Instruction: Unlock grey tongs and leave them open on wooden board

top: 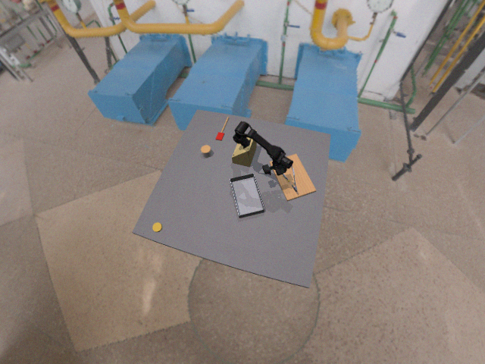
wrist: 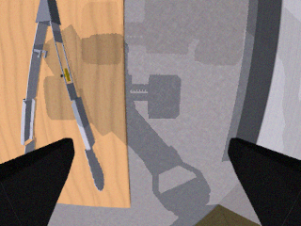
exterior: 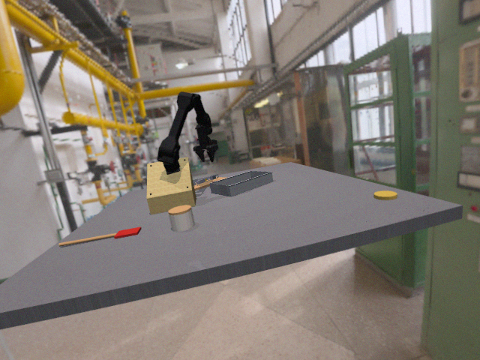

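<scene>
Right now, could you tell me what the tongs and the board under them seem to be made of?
The tongs look like brushed metal: grey, faintly shiny arms, with one small yellow piece. The board looks like unvarnished light wood: orange-tan, matte, faint grain lines.
</scene>
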You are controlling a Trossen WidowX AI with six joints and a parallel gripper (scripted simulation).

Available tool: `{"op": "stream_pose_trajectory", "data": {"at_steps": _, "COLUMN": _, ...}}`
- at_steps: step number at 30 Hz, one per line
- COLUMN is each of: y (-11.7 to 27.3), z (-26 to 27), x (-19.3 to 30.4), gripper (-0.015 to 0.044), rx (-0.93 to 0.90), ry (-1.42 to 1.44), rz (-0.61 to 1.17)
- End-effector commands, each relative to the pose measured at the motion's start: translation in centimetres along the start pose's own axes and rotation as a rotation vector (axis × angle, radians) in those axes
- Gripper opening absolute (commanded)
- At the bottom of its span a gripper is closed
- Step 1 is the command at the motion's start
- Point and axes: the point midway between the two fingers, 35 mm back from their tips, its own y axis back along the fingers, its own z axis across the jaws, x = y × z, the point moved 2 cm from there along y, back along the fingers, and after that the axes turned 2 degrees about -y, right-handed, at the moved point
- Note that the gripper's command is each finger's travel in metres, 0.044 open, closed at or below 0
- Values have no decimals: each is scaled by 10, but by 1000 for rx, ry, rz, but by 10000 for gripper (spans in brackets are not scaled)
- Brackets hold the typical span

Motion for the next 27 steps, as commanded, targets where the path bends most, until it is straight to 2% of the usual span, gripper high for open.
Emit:
{"op": "stream_pose_trajectory", "data": {"at_steps": 1, "y": 5, "z": -23, "x": 8, "gripper": 440, "rx": 32, "ry": 16, "rz": 36}}
{"op": "stream_pose_trajectory", "data": {"at_steps": 8, "y": 8, "z": -23, "x": 8, "gripper": 440, "rx": 31, "ry": 16, "rz": 35}}
{"op": "stream_pose_trajectory", "data": {"at_steps": 15, "y": 61, "z": -21, "x": 7, "gripper": 440, "rx": 15, "ry": 6, "rz": 22}}
{"op": "stream_pose_trajectory", "data": {"at_steps": 27, "y": 61, "z": -21, "x": 7, "gripper": 440, "rx": 15, "ry": 6, "rz": 22}}
